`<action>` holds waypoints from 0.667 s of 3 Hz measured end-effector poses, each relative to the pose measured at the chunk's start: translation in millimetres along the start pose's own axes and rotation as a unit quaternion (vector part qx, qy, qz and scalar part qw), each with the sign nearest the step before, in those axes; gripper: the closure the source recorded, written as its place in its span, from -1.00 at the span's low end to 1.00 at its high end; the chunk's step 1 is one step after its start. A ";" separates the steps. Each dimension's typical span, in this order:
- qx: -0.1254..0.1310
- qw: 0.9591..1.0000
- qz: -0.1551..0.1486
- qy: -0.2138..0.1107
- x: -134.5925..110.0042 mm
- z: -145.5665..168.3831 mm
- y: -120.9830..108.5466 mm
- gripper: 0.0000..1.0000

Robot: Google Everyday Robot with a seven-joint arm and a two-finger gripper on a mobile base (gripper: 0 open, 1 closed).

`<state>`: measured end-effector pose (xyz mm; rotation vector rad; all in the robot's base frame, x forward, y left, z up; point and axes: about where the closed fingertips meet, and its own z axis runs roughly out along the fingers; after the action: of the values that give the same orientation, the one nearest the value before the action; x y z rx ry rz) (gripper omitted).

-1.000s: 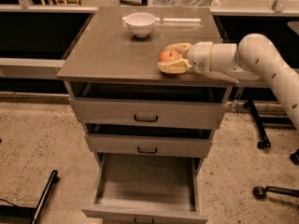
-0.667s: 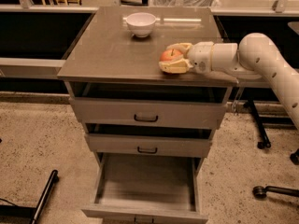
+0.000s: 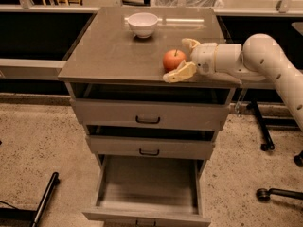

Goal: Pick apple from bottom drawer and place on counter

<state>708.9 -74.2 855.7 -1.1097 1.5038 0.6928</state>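
The red-orange apple (image 3: 173,60) stands on the counter (image 3: 113,46), near its front right edge. My gripper (image 3: 178,58) reaches in from the right at counter height. It is open, with one finger behind the apple and the other finger (image 3: 180,73) in front of it, both spread wider than the fruit. The bottom drawer (image 3: 149,181) is pulled out, and its grey floor is bare.
A white bowl (image 3: 143,24) sits at the back middle of the counter. The two upper drawers (image 3: 147,115) are slightly ajar. Chair wheels (image 3: 265,193) stand on the floor to the right, and a dark bar (image 3: 45,205) lies at the lower left.
The fingers have spread apart off the apple, which now rests on the counter slightly lower than before. The arm has barely moved.
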 end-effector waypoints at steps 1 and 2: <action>-0.014 0.999 -0.034 0.025 -20.9 -15.2 11.9 -1.00; -0.002 0.995 -0.068 0.071 -50.3 -48.3 26.9 -1.00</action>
<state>663.1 -92.3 911.9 -1.2735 1.5289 0.5326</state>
